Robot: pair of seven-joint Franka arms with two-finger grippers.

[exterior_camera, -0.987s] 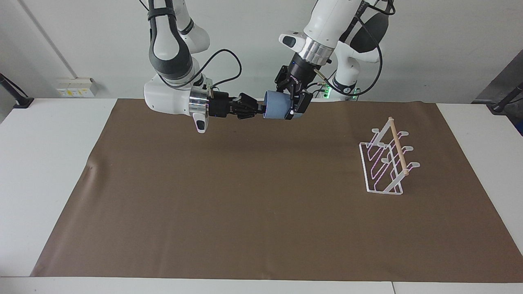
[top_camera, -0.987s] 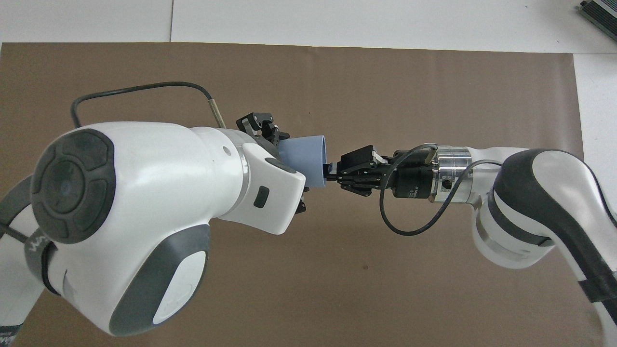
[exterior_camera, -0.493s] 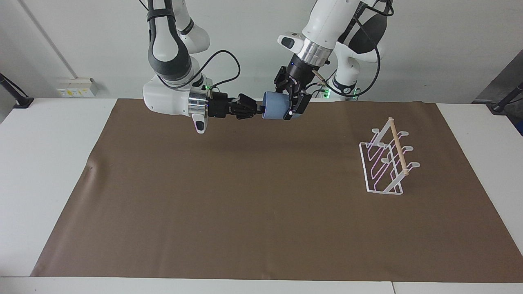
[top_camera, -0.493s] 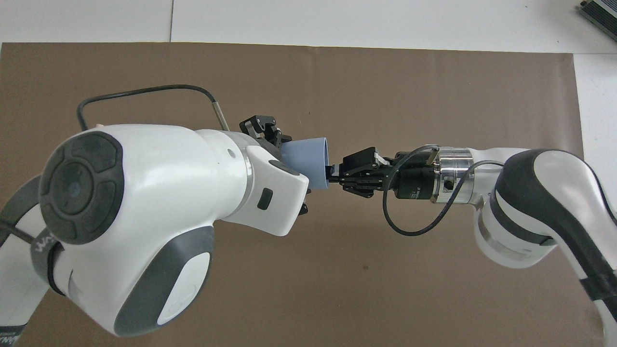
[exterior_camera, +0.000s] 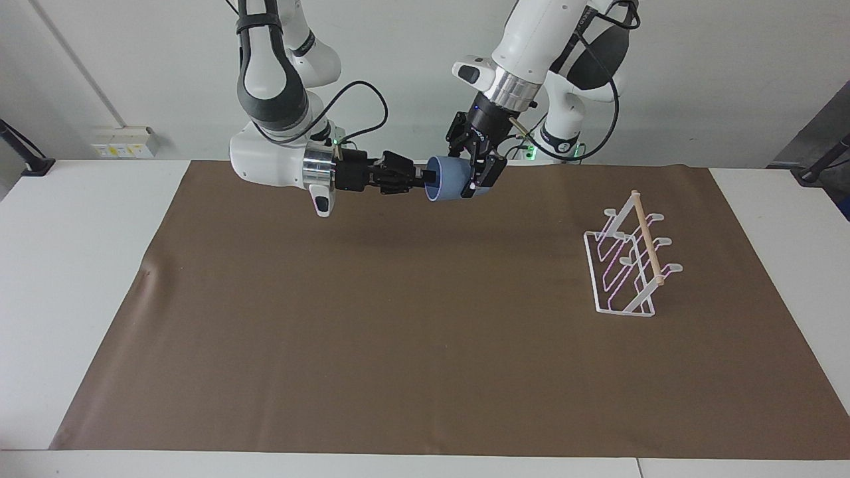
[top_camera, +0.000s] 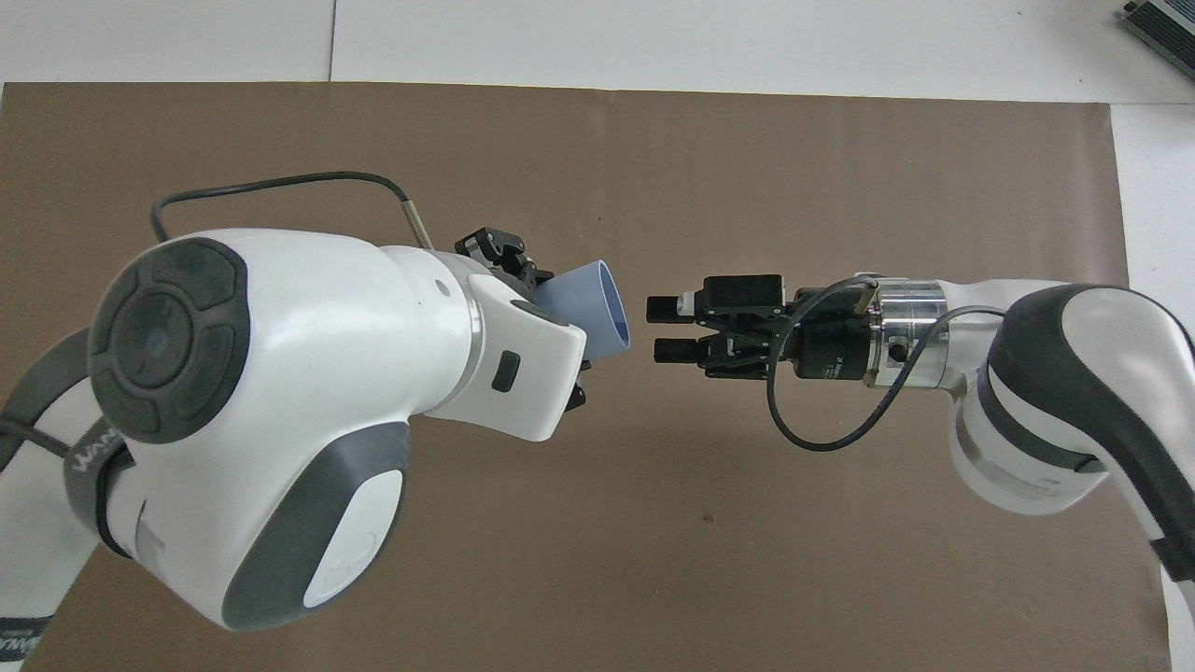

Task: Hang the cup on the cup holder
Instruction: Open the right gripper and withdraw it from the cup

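The light-blue cup (exterior_camera: 446, 180) hangs in the air on its side, over the brown mat near the robots' edge. My left gripper (exterior_camera: 474, 171) is shut on the cup's body, reaching down from above. In the overhead view the cup (top_camera: 586, 304) pokes out from under the left wrist, mouth toward the right arm. My right gripper (top_camera: 660, 328) is open, level with the cup's mouth, a small gap away and holding nothing. From the facing view the right gripper (exterior_camera: 429, 176) lies horizontal. The white wire cup holder (exterior_camera: 647, 242) with a wooden rod stands toward the left arm's end.
A brown mat (exterior_camera: 398, 332) covers most of the white table (exterior_camera: 66, 265). The left arm's large wrist (top_camera: 280, 392) hides the mat beneath it in the overhead view, and the cup holder with it.
The right gripper let go of the cup's rim, opened and drew back a little. The left gripper closed on the cup, whose mouth now tips slightly.
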